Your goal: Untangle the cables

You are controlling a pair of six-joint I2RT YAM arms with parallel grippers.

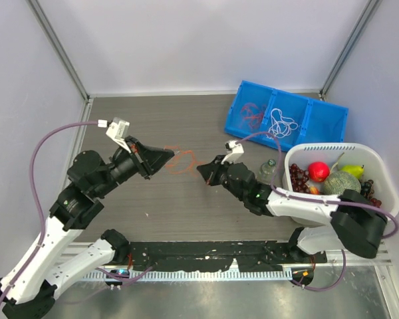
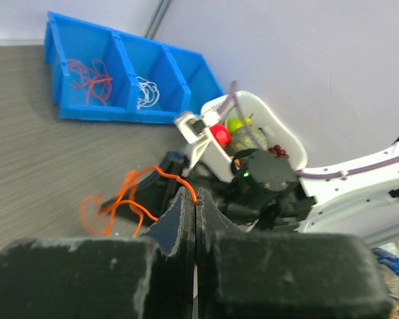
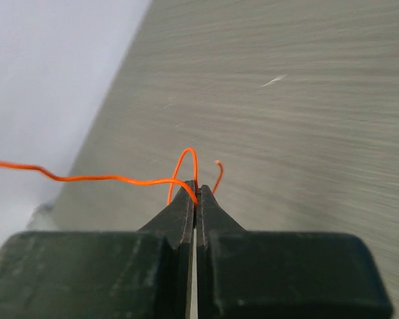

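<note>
the blue bin (image 1: 326, 123) has three compartments. a clump of red cables (image 1: 251, 114) lies in its left one and a white cable (image 1: 283, 124) is bunched in the middle one.

outside the bin, to its left and nearer the arms, an orange cable (image 1: 181, 161) is strung in loose loops over the grey table (image 1: 153, 219), between the two grippers.

the left gripper (image 1: 171, 155) is at the end of that cable farther from the bin. its jaws are pressed fully together, and in the left wrist view the orange strand runs right into the seam between the tips, so it is pinched there. from that point the strand arches across toward the other gripper, and a lower loop hangs down, partly blurred.

the right gripper (image 1: 200, 170) is at the cable's end nearer the bin, its tips facing the left gripper's and a little apart from them. its jaws are also closed tight, clamped on the orange cable. in the right wrist view one small loop stands up just above the tips, a short free end curls beside it, and a long strand runs off to the left.

a white basket (image 1: 379, 166) sits just beside the bin on its near side, holding a red apple (image 1: 319, 171), a melon (image 1: 340, 181), a pear (image 1: 354, 170) and dark grapes (image 1: 297, 178).
</note>
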